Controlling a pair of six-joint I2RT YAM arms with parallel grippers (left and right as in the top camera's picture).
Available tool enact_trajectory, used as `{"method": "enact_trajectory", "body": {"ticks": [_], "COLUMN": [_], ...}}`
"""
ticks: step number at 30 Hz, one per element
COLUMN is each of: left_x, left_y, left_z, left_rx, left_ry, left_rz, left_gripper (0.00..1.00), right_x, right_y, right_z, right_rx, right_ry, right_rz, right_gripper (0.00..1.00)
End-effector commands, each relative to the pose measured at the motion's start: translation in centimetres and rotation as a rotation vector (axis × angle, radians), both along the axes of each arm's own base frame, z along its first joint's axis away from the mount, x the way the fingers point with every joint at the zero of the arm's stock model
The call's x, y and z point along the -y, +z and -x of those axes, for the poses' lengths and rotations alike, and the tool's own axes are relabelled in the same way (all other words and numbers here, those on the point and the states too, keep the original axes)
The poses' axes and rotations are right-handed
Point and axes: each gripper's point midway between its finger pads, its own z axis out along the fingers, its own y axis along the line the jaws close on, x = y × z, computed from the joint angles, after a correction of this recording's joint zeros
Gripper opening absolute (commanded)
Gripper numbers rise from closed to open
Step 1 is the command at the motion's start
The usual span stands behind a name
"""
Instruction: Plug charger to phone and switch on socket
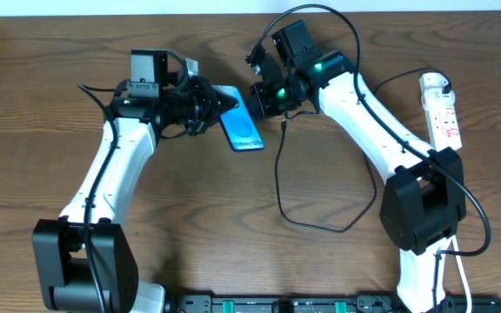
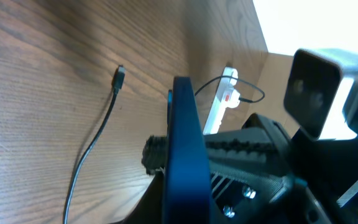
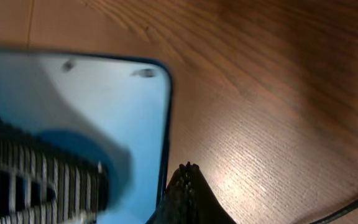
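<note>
My left gripper [image 1: 218, 103] is shut on the upper end of the phone [image 1: 243, 126], which is held angled above the table's middle back with its lit blue screen up. In the left wrist view the phone [image 2: 185, 137] shows edge-on between the jaws. My right gripper [image 1: 262, 97] is shut and empty, its tips [image 3: 188, 171] just beside the phone's [image 3: 104, 93] right edge. The charger [image 1: 278, 174] lies loose on the wood, and its connector tip [image 1: 283, 123] rests just right of the phone. The socket [image 1: 443, 111] lies at the far right.
The black cable loops wide across the middle right of the table [image 1: 337, 228] and passes under my right arm [image 1: 381, 130]. A black rail [image 1: 320, 304] runs along the front edge. The right wrist's camera housing [image 2: 319, 87] looms close in the left wrist view.
</note>
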Motion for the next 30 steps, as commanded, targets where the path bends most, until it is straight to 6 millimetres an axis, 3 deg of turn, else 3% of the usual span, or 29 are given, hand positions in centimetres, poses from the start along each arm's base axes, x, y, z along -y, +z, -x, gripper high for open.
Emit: {"method": "enact_trajectory", "body": {"ticks": [1,15,30], "left_x": [3.9,3.4,3.4], "left_y": [1.7,1.1,1.1], "left_z": [2.1,1.5,1.5], "left_rx": [-0.005,-0.001,-0.002], "left_ry": [-0.132,-0.095,-0.095], "left_rz": [0.083,0.04,0.04], "left_gripper": [0.07,0.07,0.13], "right_x": [-4.0,-6.1,-7.0], "right_y": [3.3,4.0,5.0], "right_z": [3.1,5.3,6.0], "right_rx": [-0.035,-0.059,-0.085], "right_ry": [0.134,0.198,0.224], "right_rz": [-0.168,-0.211,-0.268], "right_gripper": [0.01,0.01,0.01]}}
